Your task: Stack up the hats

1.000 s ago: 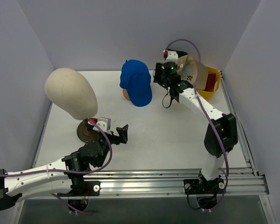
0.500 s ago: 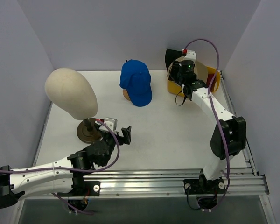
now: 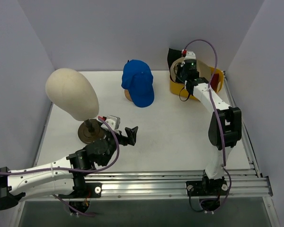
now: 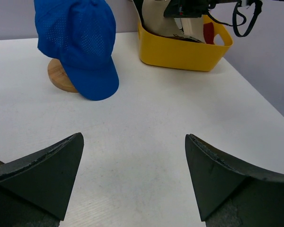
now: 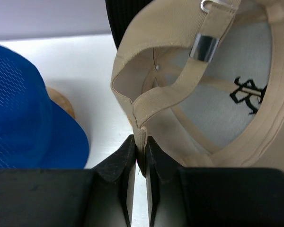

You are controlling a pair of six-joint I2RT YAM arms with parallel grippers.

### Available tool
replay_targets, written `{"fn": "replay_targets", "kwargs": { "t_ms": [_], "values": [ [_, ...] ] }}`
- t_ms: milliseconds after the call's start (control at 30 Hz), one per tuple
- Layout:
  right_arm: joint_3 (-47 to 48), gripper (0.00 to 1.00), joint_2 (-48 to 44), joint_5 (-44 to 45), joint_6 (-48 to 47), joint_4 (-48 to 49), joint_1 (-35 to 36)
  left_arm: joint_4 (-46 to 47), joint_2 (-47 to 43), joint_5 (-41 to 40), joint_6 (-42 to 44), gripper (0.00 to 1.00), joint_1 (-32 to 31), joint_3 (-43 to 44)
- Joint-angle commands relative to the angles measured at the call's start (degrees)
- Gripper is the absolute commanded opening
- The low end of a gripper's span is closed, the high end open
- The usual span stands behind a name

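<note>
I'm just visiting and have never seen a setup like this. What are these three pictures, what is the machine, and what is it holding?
You are looking at two robot arms bolted to the near edge of a white table, each ending in a two-finger gripper. One picture comes from a camera fixed overhead; the other two come from small cameras on each arm's wrist.

On the table stand a cream mannequin head, a bright blue cap resting on a wooden stand, and a yellow tub with more hats in it.

The right gripper is pinched shut on the edge of a tan cap at the tub. The left gripper is open, holds nothing, and points toward the blue cap.
</note>
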Motion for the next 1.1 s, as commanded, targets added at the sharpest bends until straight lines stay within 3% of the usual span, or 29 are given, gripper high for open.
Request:
{"fn": "replay_targets", "kwargs": {
  "t_ms": [0, 133, 333, 533, 833, 1067],
  "values": [
    [7.9, 0.03, -2.0, -2.5, -4.0, -1.0, -0.7, -3.8, 1.0, 3.0, -3.0, 0.98, 0.1, 6.3],
    [9.2, 0.00, -7.7, -3.5, -6.6, -3.8, -0.7, -7.3, 2.8, 6.8, -4.3, 0.99, 0.2, 9.7],
    [9.3, 0.00, -18.5, -6.6, -9.0, -9.7, -0.7, -18.5, 6.3, 10.0, -3.5, 0.99, 0.3, 22.0],
    [6.9, 0.00, -28.5, -20.2, -8.1, -15.5, -0.5, -27.2, 8.6, 15.0, -0.4, 0.99, 0.5, 34.1],
    [-5.3, 0.00, -44.3, -38.7, 0.3, -11.2, 7.2, -28.7, 7.3, 19.6, 5.8, 0.98, 2.5, 37.9],
    [-12.6, 0.00, -53.4, -44.9, 4.7, -6.5, 13.1, -31.6, 8.4, 36.9, 7.3, 0.95, 8.0, 42.2]
  ]
}}
